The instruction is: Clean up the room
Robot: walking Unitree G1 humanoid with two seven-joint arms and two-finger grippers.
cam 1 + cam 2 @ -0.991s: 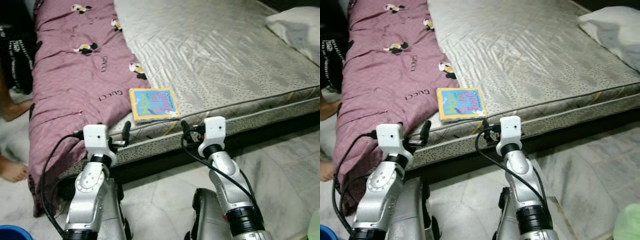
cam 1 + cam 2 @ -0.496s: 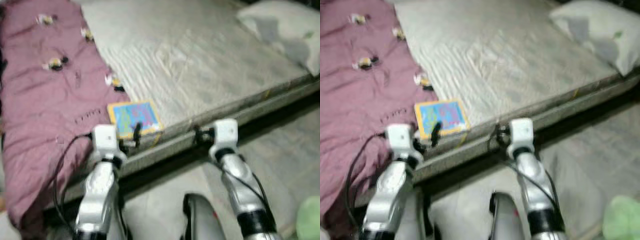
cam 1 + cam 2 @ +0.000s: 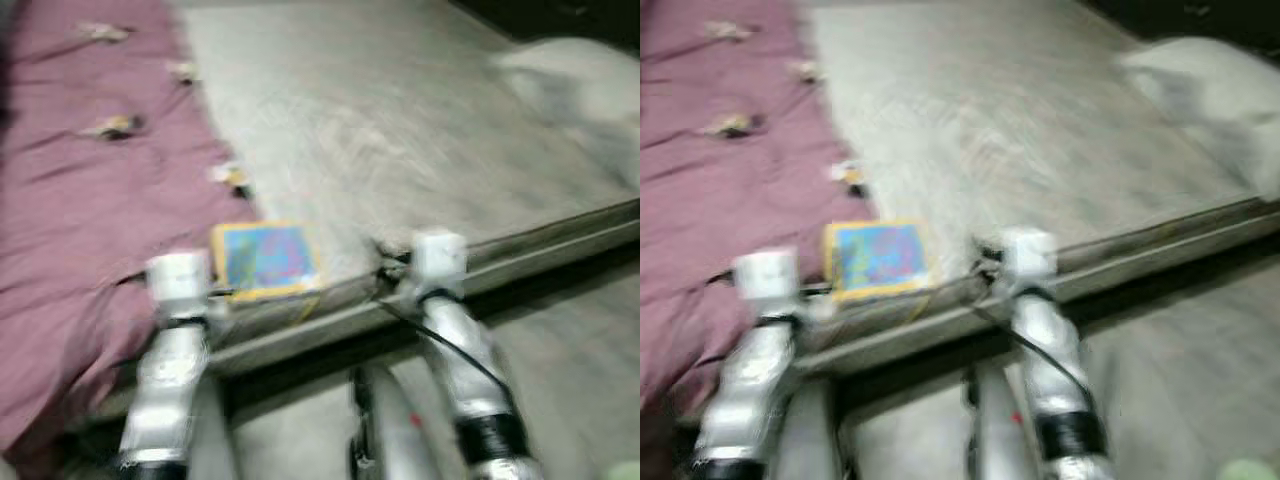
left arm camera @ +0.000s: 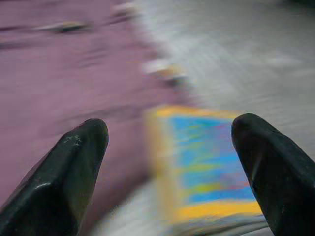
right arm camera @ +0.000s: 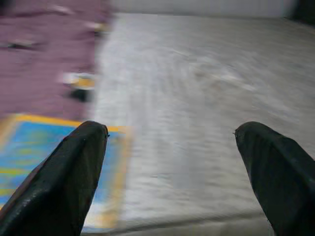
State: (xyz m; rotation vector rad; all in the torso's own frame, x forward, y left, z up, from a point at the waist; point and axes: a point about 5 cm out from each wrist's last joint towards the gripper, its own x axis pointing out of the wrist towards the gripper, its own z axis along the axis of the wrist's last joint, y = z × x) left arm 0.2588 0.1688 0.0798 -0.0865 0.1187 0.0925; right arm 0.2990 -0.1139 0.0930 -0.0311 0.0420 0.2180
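A thin book (image 3: 265, 260) with a blue cover and yellow border lies flat near the front edge of the grey mattress (image 3: 400, 140), beside a purple blanket (image 3: 90, 190). My left gripper (image 4: 170, 182) is open just short of the mattress edge, and the book (image 4: 206, 167) lies ahead between its fingers and off to one side. My right gripper (image 5: 172, 182) is also open at the mattress edge, with the book (image 5: 49, 167) behind one finger. Neither holds anything. Every view is blurred by motion.
A pale pillow (image 3: 575, 90) rests at the far right of the mattress. The purple blanket hangs over the bed's left front corner. Below the bed's edge is marbled floor (image 3: 590, 370), with a dark gap under the frame.
The whole picture has swung and blurred as the camera moves. Both grippers stand closer to the mattress edge, either side of the book.
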